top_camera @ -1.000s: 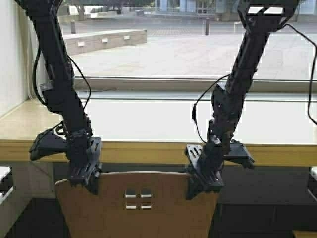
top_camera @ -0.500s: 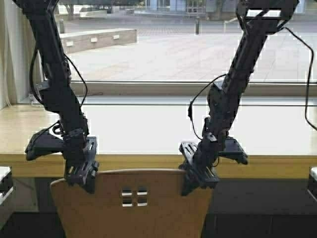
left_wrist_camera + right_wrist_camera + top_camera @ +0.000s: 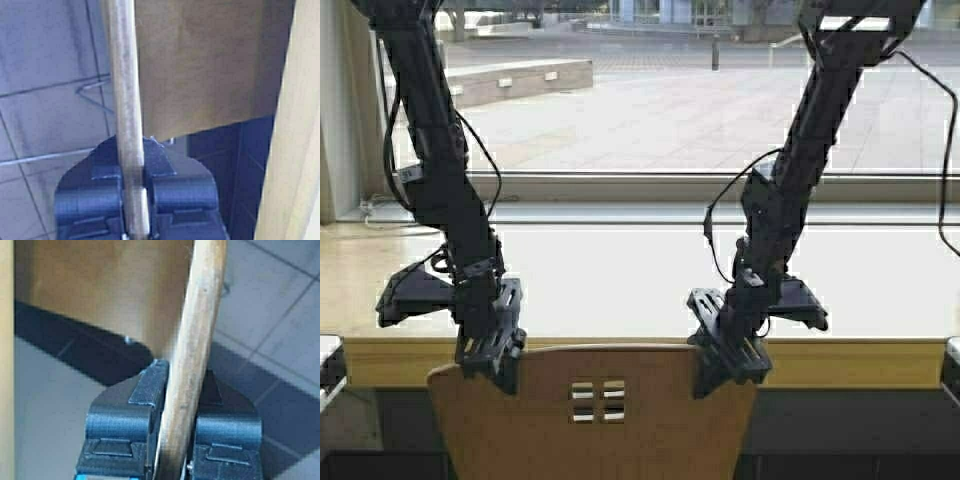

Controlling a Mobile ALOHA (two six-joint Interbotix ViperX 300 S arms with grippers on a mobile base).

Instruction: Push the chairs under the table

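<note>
At the backrest's top corners, both sets of fingers are clamped on the chair (image 3: 590,410): left gripper (image 3: 492,355), right gripper (image 3: 728,358). The chair is already partly under the table (image 3: 620,348). Mid-push, it seems; next, both grippers open to let go of the chair.

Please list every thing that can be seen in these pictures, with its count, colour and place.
chair: one, tan wood with four small square holes in the backrest, at the bottom middle of the high view, partly under the table.
table: one, pale wood, long, running across the view below the window.
window: one, wide, behind the table, showing a paved outdoor area.
floor: grey tiles, under the chair.
left gripper: one, black, closed on the left top edge of the chair's backrest.
right gripper: one, black, closed on the right top edge of the backrest.
</note>
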